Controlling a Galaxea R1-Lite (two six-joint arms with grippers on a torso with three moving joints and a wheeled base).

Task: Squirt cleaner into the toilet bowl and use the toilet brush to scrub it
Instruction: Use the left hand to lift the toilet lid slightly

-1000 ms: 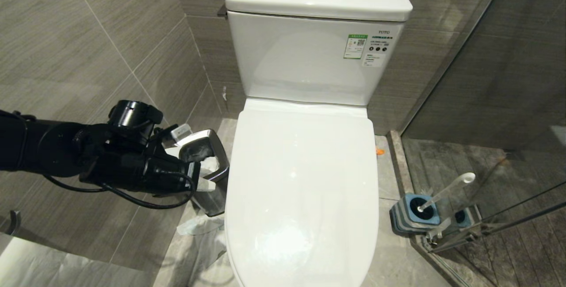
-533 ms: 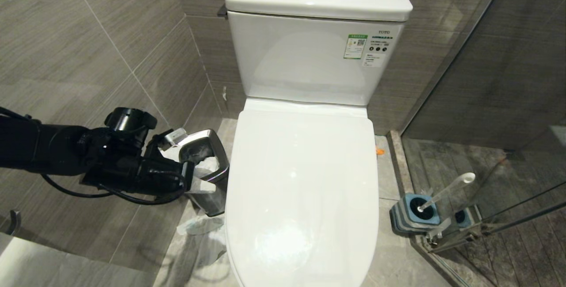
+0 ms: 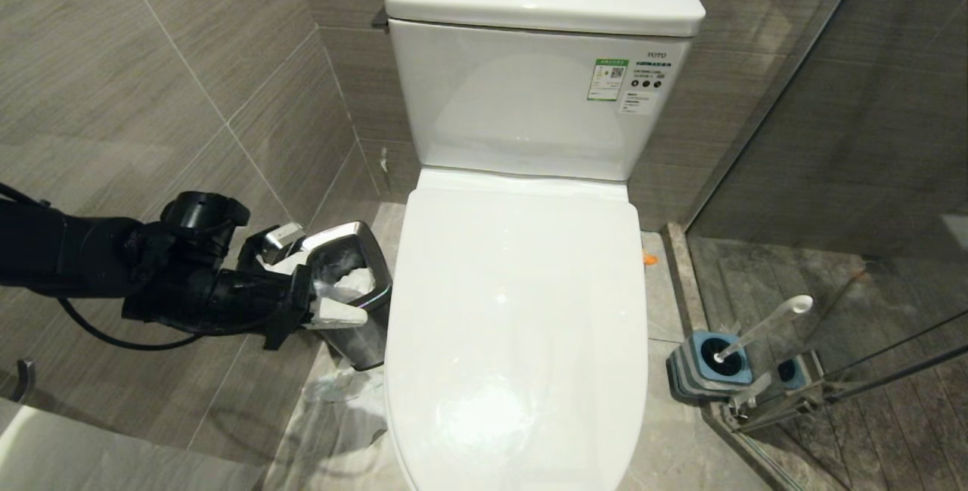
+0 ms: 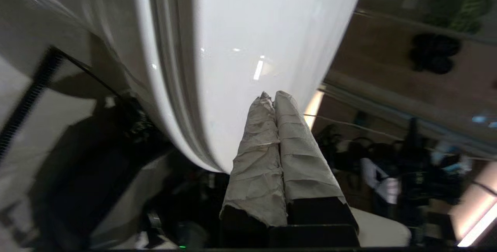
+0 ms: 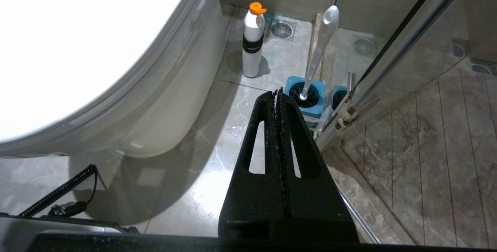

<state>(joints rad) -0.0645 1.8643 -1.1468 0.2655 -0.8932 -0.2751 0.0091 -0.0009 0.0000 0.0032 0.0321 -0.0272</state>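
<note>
The white toilet stands with its lid (image 3: 522,309) down, so the toilet bowl is hidden. No cleaner liquid shows. A white bottle with an orange cap (image 5: 252,42) stands on the floor beside the toilet base. The toilet brush (image 3: 764,328) sits upright in its blue-and-grey holder (image 3: 709,364) right of the toilet; the brush (image 5: 320,46) also shows in the right wrist view. My left gripper (image 3: 354,317), fingers wrapped in pale tape, is shut and empty, low beside the lid's left edge. The left gripper (image 4: 271,94) points at the lid (image 4: 252,30). My right gripper (image 5: 276,91) is shut, empty, above the floor near the holder.
A small steel waste bin (image 3: 355,290) with a white liner stands between my left gripper and the toilet. A tiled wall lies close on the left. A glass shower door with a metal frame (image 3: 786,393) bounds the right. The tank (image 3: 537,97) is behind.
My left wrist has turned; the shut gripper stays by the bin. Nothing else has moved.
</note>
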